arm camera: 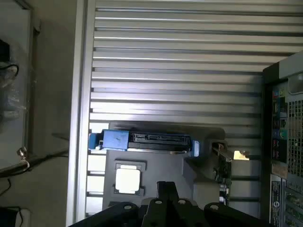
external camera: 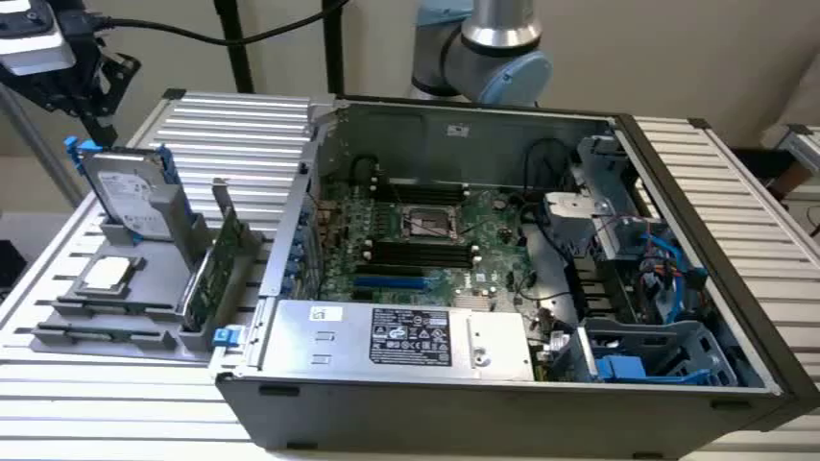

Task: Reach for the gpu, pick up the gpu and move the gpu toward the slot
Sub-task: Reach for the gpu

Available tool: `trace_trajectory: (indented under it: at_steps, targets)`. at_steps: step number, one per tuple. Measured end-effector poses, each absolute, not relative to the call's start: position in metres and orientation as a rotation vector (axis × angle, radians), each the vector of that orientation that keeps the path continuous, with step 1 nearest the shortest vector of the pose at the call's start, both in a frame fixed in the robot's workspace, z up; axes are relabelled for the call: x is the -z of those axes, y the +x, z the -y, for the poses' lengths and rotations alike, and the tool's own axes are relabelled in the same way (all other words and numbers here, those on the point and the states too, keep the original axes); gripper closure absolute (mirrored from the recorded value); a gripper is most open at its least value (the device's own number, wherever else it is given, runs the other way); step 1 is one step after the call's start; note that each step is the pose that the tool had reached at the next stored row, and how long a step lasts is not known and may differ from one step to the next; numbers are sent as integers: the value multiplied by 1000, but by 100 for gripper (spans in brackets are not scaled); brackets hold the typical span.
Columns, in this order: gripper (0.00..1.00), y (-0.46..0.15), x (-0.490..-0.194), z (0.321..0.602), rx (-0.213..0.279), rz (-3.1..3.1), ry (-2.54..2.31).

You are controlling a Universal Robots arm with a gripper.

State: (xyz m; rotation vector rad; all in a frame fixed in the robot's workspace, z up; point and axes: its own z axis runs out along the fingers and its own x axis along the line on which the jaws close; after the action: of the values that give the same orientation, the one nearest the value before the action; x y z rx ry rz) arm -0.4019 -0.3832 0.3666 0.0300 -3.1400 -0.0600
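Pincer (external camera: pixel 98 123) over hard drive (external camera: pixel 129 197) | gpu (external camera: pixel 211 269) upright in holder (external camera: pixel 77 331), seemingly untouched

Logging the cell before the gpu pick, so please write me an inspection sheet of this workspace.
Surface: ribbed metal table bearing an open computer case and a grey holder.
Job's things: gpu stands on edge in the holder, beside the case, ungripped; motherboard exposed inside the case.
Clutter: hard drive upright in the holder; processor chip lying flat there.
Grippers: gripper hangs above the hard drive, apart from the gpu.
Cables: black cable leading off the gripper; blue cables inside the case.
Surroundings: arm base behind the case.
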Motion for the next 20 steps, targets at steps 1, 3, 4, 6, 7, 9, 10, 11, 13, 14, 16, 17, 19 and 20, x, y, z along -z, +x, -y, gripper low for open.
trace_trajectory:
  at_steps: [1, 3, 4, 6, 7, 9, 10, 11, 13, 14, 16, 17, 19, 20]
  targets:
    - [89, -402, -367, 383, 60, 3140, 30]
    - [89, -402, -367, 383, 60, 3140, 30]
    - [89, -402, -367, 383, 60, 3140, 30]
    - [89, -402, -367, 383, 60, 3140, 30]
    - [89, -402, -367, 383, 60, 3140, 30]
    - [89, -402, -367, 383, 60, 3140, 30]
    - [89, -402, -367, 383, 60, 3140, 30]
    - [89, -402, -367, 383, 60, 3140, 30]
    - [89, -402, -367, 383, 60, 3140, 30]
    - [89, -400, -367, 384, 60, 3140, 30]
    - [89, -396, -367, 389, 60, 3139, 30]
    - [89, -393, -367, 392, 60, 3140, 30]
    - [89, -388, -367, 398, 60, 3140, 30]
    - [89, -385, -366, 401, 60, 3140, 30]
